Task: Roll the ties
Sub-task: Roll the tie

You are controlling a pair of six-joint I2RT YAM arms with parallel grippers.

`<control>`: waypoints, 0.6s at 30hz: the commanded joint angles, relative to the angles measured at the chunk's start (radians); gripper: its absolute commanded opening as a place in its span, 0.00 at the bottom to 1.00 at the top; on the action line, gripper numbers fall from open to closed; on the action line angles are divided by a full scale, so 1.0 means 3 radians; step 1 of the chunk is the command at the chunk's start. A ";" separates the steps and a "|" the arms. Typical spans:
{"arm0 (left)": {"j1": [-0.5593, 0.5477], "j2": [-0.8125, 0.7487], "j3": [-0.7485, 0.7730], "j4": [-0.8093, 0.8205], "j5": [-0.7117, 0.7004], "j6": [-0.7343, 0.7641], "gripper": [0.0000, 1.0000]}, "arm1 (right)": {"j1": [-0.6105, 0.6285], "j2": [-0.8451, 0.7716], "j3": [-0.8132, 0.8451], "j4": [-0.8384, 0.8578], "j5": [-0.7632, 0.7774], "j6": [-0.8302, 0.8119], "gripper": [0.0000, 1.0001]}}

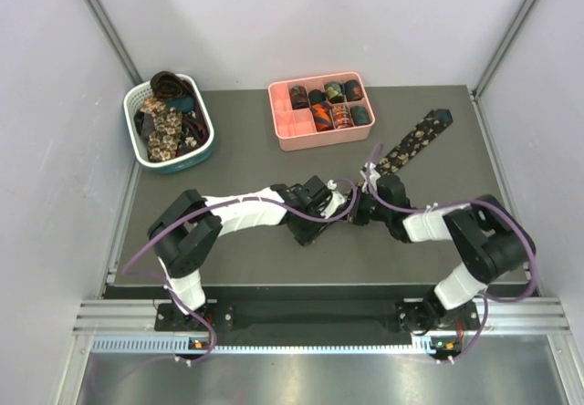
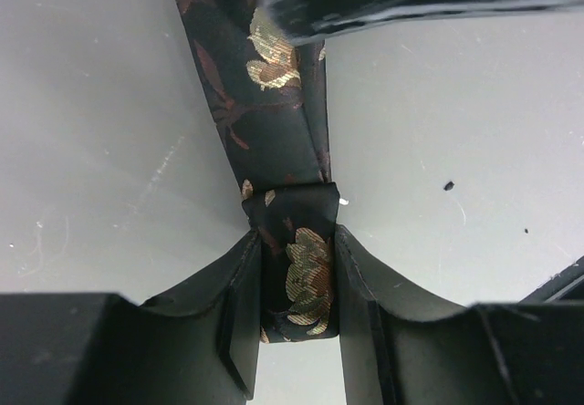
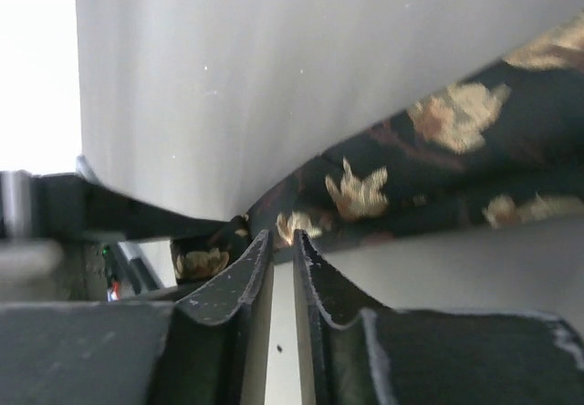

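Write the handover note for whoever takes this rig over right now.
Left gripper: shut on the folded end of the floral tie, mid-table.
Right gripper: jaws nearly together at that tie's edge; grip unclear.
Its rest lies flat toward the far right corner.
Done: several rolled ties sit in the pink tray.
To do: finish rolling this one; loose ties wait in the white-and-teal basket.

The top camera is looking steeply down from high behind the near edge, taking in the whole table [image 1: 246, 163]. The wrist cameras are peering past the left gripper [image 2: 297, 233] and the right gripper [image 3: 282, 233] from very close. All three views are sharing the dark floral tie [image 1: 415, 139].
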 commanded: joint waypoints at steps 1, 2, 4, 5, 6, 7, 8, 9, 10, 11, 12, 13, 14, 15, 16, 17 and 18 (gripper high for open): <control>-0.0017 0.0135 0.0155 -0.0354 0.0100 -0.0001 0.39 | 0.0048 -0.0475 -0.0179 0.0007 0.0325 -0.0161 0.16; -0.0017 0.0181 0.0176 -0.0380 0.0095 -0.0026 0.39 | 0.0048 -0.0568 -0.0205 -0.0081 0.0387 -0.0283 0.17; -0.0017 0.0232 0.0227 -0.0431 0.0090 -0.0042 0.39 | 0.0048 -0.0885 -0.0317 -0.0366 0.0576 -0.0431 0.20; -0.0022 0.0233 0.0237 -0.0441 0.0100 -0.0052 0.39 | 0.0059 -0.1002 -0.0358 -0.0464 0.0643 -0.0493 0.21; -0.0017 0.0248 0.0258 -0.0441 0.0095 -0.0062 0.39 | 0.0064 -0.1125 -0.0409 -0.0556 0.0709 -0.0534 0.23; -0.0017 0.0278 0.0273 -0.0462 0.0100 -0.0073 0.39 | 0.0114 -0.1395 -0.0501 -0.0633 0.0857 -0.0615 0.24; -0.0017 0.0284 0.0288 -0.0472 0.0105 -0.0078 0.39 | 0.0176 -0.1529 -0.0542 -0.0700 0.0914 -0.0652 0.25; -0.0022 0.0304 0.0309 -0.0477 0.0105 -0.0083 0.39 | 0.0252 -0.1657 -0.0568 -0.0867 0.1006 -0.0687 0.26; -0.0017 0.0335 0.0324 -0.0503 0.0105 -0.0083 0.39 | 0.0450 -0.1891 -0.0589 -0.0996 0.1285 -0.0728 0.26; -0.0017 0.0355 0.0334 -0.0508 0.0105 -0.0088 0.39 | 0.0569 -0.2005 -0.0599 -0.1088 0.1419 -0.0754 0.26; -0.0017 0.0371 0.0360 -0.0513 0.0095 -0.0093 0.39 | 0.0686 -0.2112 -0.0609 -0.1251 0.1562 -0.0764 0.26; -0.0017 0.0401 0.0365 -0.0513 0.0095 -0.0088 0.39 | 0.0931 -0.2316 -0.0645 -0.1313 0.1873 -0.0780 0.26; -0.0017 0.0417 0.0370 -0.0518 0.0110 -0.0083 0.39 | 0.1044 -0.2409 -0.0665 -0.1339 0.1992 -0.0790 0.26; -0.0017 0.0427 0.0381 -0.0513 0.0115 -0.0093 0.39 | 0.1167 -0.2546 -0.0691 -0.1339 0.2084 -0.0820 0.26; -0.0017 0.0452 0.0396 -0.0518 0.0115 -0.0088 0.39 | 0.1406 -0.2583 -0.0711 -0.1345 0.2242 -0.0876 0.26; -0.0017 0.0463 0.0406 -0.0533 0.0115 -0.0088 0.39 | 0.1540 -0.2599 -0.0712 -0.1340 0.2330 -0.0917 0.26; -0.0017 0.0473 0.0411 -0.0544 0.0110 -0.0088 0.39 | 0.1688 -0.2574 -0.0696 -0.1350 0.2528 -0.0963 0.26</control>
